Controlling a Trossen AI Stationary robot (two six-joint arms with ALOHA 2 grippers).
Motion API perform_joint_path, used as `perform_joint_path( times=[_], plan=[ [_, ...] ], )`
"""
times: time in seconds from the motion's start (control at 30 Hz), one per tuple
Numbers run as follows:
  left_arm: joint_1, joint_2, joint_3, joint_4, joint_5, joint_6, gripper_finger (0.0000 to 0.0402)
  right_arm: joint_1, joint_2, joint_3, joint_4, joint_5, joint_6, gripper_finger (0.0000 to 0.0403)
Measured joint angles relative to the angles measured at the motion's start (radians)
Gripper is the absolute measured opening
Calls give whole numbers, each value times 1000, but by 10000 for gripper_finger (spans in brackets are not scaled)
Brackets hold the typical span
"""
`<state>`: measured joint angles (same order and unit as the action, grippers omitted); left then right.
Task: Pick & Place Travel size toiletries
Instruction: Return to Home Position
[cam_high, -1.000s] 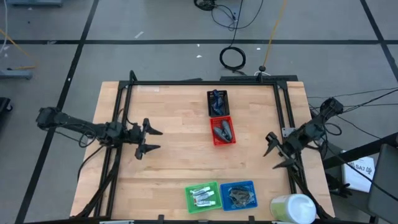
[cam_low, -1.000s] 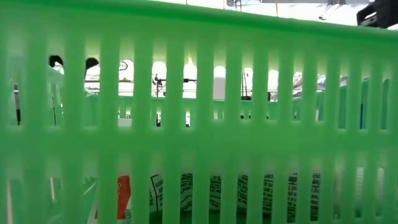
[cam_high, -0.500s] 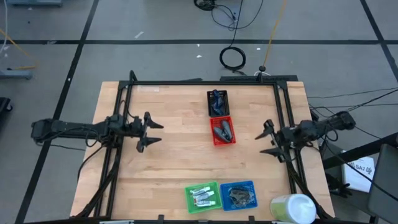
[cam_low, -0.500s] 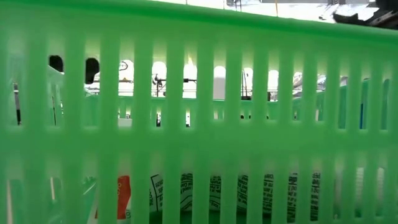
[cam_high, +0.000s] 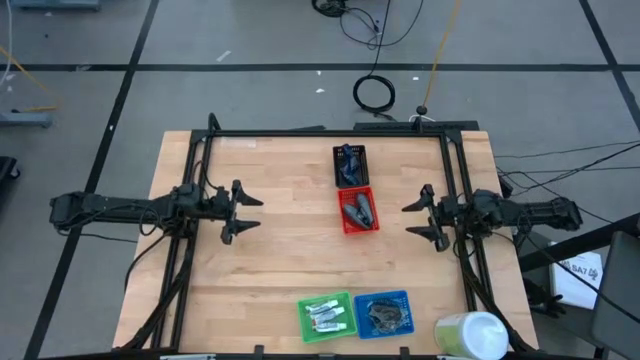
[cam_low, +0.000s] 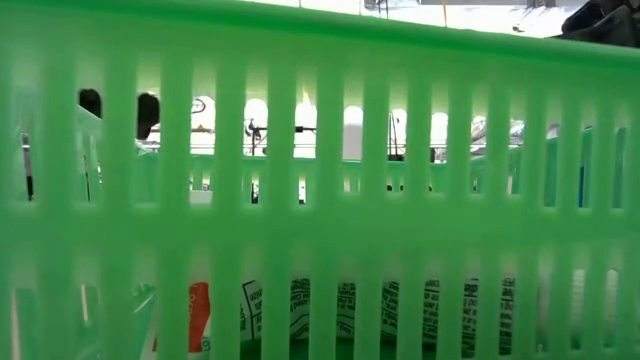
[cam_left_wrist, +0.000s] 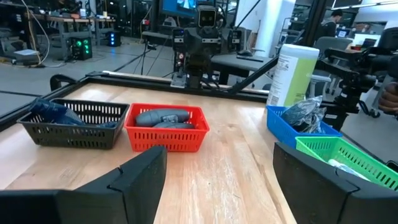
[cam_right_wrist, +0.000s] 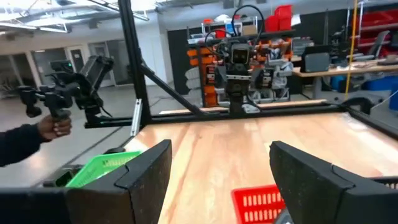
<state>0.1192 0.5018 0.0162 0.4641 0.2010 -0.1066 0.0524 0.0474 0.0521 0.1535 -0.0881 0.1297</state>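
In the high view, grey mini bottles (cam_high: 358, 210) lie in a red basket (cam_high: 373, 226) at mid-table. Blue items fill a black basket (cam_high: 350, 165) behind it. White tubes (cam_high: 324, 316) lie in a green basket (cam_high: 347, 331), and dark wrapped pads (cam_high: 384, 314) lie in a blue basket (cam_high: 405, 297) at the near edge. My left gripper (cam_high: 258, 213) hangs open left of the red basket, pointing right. My right gripper (cam_high: 407, 219) hangs open right of it, pointing left. The left wrist view shows the bottles (cam_left_wrist: 161, 116) well beyond its left-hand finger.
A large white-and-green cylinder (cam_high: 470, 335) stands at the near right corner. A black frame (cam_high: 330, 132) rims the table. The green basket's wall (cam_low: 320, 200) fills the low view. In the right wrist view a person's hand (cam_right_wrist: 51, 126) holds a device beyond the table's near side.
My right gripper has swung from the table's right edge toward the far edge and somewhat less toward the left, and has turned so that it points at the red basket. My left gripper has shifted a little toward the far edge, then held still. Both stay open.
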Motion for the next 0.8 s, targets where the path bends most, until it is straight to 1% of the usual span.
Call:
perform_joint_path(
  times=[0.07, 0.27, 0.53, 0.67, 0.8],
  plan=[
    [-1, 0, 0, 2, -1, 2, 291, -13, 0, -1, 0, -7, -20, 261],
    [-1, 1, 0, 2, -19, 17, 284, -40, 0, -2, -67, 61, -62, 261],
    [-1, 2, 0, -1, -22, 21, 275, -40, 0, -4, -101, 61, -58, 261],
    [-1, 2, 0, -22, -76, 22, 282, -40, 0, -4, -109, 65, -67, 261],
    [-1, 2, 0, -60, -104, 26, 290, -40, 0, -5, -113, 65, -67, 260]
  ],
)
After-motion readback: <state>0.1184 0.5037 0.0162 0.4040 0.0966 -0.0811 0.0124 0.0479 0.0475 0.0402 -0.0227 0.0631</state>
